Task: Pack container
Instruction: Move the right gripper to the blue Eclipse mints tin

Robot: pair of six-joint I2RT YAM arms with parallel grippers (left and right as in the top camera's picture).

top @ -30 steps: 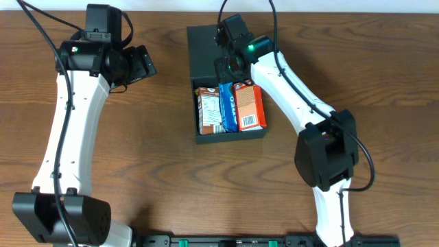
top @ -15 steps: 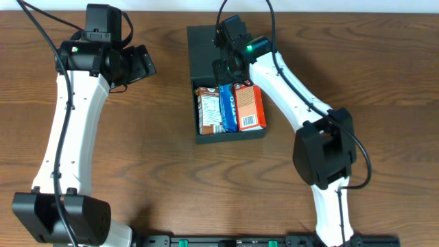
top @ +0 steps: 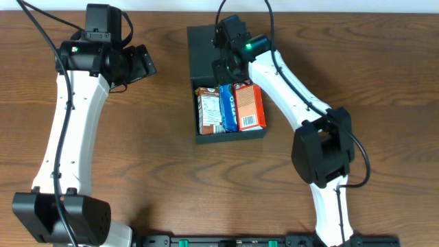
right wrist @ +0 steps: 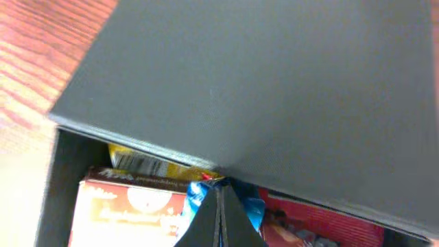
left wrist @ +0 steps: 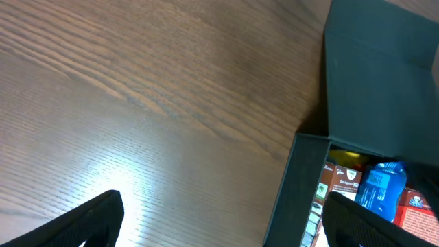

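At upper left of the overhead view, the left gripper (top: 145, 63) hangs over the brown wood-grain table (top: 158, 158). Its jaws are spread wide with nothing between them, and it is well apart from the work. At upper centre sits the dark teal-black matte cardboard container (top: 230, 136), a shallow square box. It is open, with its hinged flap lid (top: 202, 48) toward the top of the frame. Inside, side by side from left to right, are a brown-and-white snack packet (top: 208, 110), a blue snack packet (top: 228, 108) and an orange snack packet (top: 251, 106). Just right of centre, the right gripper (top: 228, 67) is at the lid, its jaws pressed together on nothing. Its own camera shows the joined tips over the blue packet, near the lid's edge, which overhangs the packets and a yellow wrapper (right wrist: 147, 162).

The packing looks done bar the closing. The danger lies in the closing: a closed tip pushing on a thin cardboard edge may slip off and let the flap drop back. Packets riding high may jam the lid before it seats. With the other arm far off, nothing braces the light box, so a sideways shove could slide it across the table.
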